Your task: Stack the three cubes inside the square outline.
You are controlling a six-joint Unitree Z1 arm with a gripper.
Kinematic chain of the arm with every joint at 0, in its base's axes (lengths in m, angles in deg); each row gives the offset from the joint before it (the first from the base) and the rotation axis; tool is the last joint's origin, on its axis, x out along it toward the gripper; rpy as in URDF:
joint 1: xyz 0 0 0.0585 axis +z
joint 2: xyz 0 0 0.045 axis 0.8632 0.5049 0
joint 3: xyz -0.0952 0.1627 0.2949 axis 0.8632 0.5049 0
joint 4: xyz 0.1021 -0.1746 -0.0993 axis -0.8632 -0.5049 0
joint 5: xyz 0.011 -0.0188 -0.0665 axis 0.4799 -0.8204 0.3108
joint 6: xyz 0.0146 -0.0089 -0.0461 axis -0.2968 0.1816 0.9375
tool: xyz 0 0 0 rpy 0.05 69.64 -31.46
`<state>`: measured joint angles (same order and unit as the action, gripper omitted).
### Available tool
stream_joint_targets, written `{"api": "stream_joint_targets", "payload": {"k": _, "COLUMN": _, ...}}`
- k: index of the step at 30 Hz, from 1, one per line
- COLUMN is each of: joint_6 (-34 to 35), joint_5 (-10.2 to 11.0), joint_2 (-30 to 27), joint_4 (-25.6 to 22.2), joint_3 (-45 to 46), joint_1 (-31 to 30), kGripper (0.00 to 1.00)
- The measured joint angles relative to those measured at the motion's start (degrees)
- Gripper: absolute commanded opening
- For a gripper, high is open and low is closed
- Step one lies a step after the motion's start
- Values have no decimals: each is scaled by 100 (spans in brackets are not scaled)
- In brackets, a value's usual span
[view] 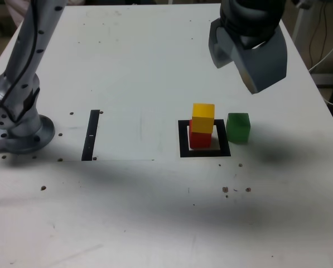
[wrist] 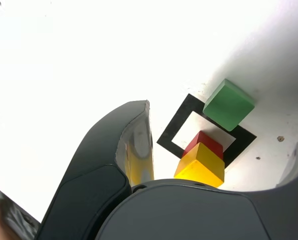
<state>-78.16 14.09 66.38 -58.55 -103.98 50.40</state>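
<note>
Ylw cube (view: 203, 118) sits on red cube (view: 199, 140) in sq outline (view: 184, 152); grn cube (view: 238, 128) just beside it. End effector (wrist: 216, 150) wide, empty. Likely next: align, grip grn, stack on ylw.

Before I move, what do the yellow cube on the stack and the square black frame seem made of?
The solid yellow cube looks like painted wood or plastic, smooth and satin: even colour, crisp edges, no visible grain. The flat black square frame looks like matte tape or printed paper: it shows no visible thickness on the white surface.
</note>
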Motion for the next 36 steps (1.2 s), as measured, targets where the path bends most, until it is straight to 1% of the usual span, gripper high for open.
{"api": "stream_joint_targets", "payload": {"k": 8, "joint_6": -137, "joint_5": 0, "joint_2": 22, "joint_4": 29, "joint_3": 139, "joint_1": 5, "kGripper": 97}}
{"api": "stream_joint_targets", "payload": {"k": 13, "joint_6": -211, "joint_5": -2, "joint_2": 357, "joint_4": 132, "joint_3": 357, "joint_1": 45, "kGripper": 99}}
{"api": "stream_joint_targets", "payload": {"k": 16, "joint_6": -240, "joint_5": -15, "joint_2": 423, "joint_4": 193, "joint_3": 493, "joint_1": 75, "kGripper": 99}}
{"api": "stream_joint_targets", "payload": {"k": 26, "joint_6": -289, "joint_5": -22, "joint_2": 583, "joint_4": 597, "joint_3": 554, "joint_1": 100, "kGripper": 99}}
{"api": "stream_joint_targets", "payload": {"k": 32, "joint_6": -289, "joint_5": -86, "joint_2": 682, "joint_4": 963, "joint_3": 835, "joint_1": 95, "kGripper": 98}}
{"api": "stream_joint_targets", "payload": {"k": 36, "joint_6": -289, "joint_5": -94, "joint_2": 703, "joint_4": 1037, "joint_3": 995, "joint_1": 93, "kGripper": 98}}
